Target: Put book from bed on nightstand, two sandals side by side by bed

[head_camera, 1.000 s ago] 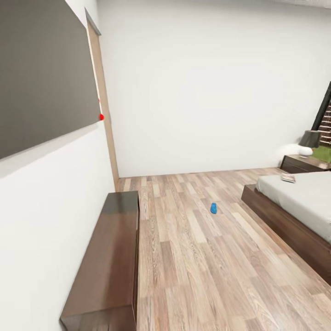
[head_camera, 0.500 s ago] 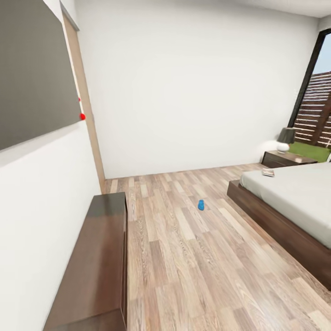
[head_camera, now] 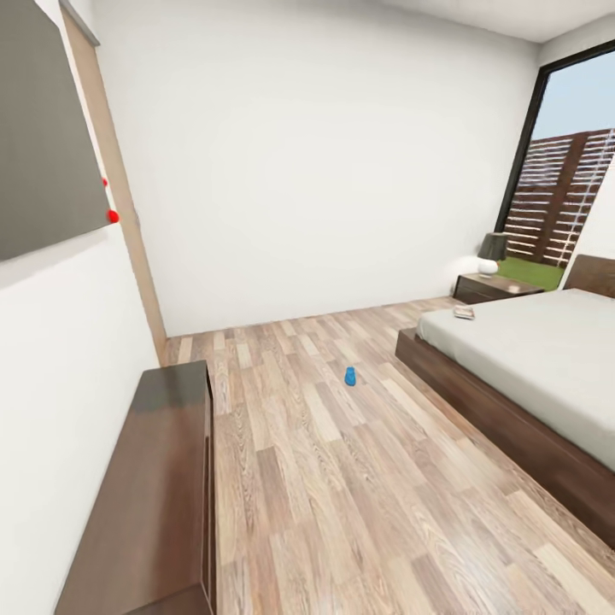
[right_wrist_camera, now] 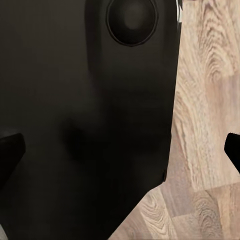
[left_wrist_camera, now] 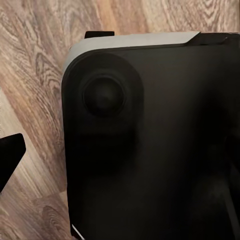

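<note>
1. The robot stands in the bedroom, well apart from everything it must handle. By the look of it this is a travel phase, with both arms tucked down against the dark body of the robot over the floor.
2. The left end effector shows a single dark fingertip at the frame edge beside the robot's body; whether it is open or closed cannot be told.
3. The right end effector shows 2 dark fingertips at opposite edges of its view, spread wide with nothing between them, so it reads as open and empty.
4. The book lies flat on the bed, near the mattress corner closest to the nightstand, far ahead of both end effectors. That closeness probably makes this nightstand the natural drop spot; a lamp already occupies part of its top.
5. 1 sandal lies on the bare floor, apart from the bed frame and far ahead of the end effectors. It will need carrying nearer the bed to pair with the other.
6. A long dark bench runs along the wall on the robot's left, not a target.
</note>
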Robot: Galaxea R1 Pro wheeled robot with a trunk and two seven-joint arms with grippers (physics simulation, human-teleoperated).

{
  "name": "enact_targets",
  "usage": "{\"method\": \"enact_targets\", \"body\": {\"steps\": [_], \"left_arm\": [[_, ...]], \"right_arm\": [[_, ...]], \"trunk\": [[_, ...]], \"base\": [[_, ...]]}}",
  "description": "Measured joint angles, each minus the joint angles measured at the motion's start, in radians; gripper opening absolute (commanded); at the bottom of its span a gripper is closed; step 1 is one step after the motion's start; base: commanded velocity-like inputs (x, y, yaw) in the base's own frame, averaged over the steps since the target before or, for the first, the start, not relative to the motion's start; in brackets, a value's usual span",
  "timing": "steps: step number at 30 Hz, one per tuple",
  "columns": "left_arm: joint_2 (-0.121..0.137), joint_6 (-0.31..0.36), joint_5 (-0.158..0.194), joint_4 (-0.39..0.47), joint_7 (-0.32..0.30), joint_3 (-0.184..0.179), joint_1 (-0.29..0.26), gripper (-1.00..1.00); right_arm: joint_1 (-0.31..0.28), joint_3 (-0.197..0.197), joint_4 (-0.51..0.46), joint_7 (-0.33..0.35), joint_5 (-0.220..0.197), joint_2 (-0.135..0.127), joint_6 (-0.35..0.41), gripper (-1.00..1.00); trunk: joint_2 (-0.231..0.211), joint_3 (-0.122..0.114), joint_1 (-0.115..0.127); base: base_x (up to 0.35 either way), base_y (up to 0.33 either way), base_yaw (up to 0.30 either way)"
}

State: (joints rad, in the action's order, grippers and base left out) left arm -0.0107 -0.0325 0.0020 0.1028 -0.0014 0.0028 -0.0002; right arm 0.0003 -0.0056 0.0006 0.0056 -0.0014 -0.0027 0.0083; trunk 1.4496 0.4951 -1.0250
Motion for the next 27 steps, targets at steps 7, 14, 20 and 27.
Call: {"method": "enact_targets", "body": {"steps": [7,14,20,27], "left_arm": [[0.000,0.000,0.001,0.000,0.000,0.000,0.000,1.00],[0.000,0.000,0.001,0.000,0.000,0.000,-0.001,1.00],[0.000,0.000,0.001,0.000,0.000,0.000,-0.001,1.00],[0.000,0.000,0.001,0.000,0.000,0.000,-0.001,1.00]], "right_arm": [[0.000,0.000,0.001,0.001,0.000,0.000,0.000,1.00],[0.000,0.000,0.000,0.001,0.000,0.000,0.000,1.00],[0.000,0.000,0.001,0.001,0.000,0.000,0.000,1.00],[0.000,0.000,0.001,0.001,0.000,0.000,0.000,1.00]], "trunk": [[0.000,0.003,0.000],[0.000,0.005,0.000],[0.000,0.007,0.000],[0.000,0.010,0.000]], "base": [[0.000,0.000,-0.213],[0.000,0.000,-0.213],[0.000,0.000,-0.213],[0.001,0.002,-0.213]]}}
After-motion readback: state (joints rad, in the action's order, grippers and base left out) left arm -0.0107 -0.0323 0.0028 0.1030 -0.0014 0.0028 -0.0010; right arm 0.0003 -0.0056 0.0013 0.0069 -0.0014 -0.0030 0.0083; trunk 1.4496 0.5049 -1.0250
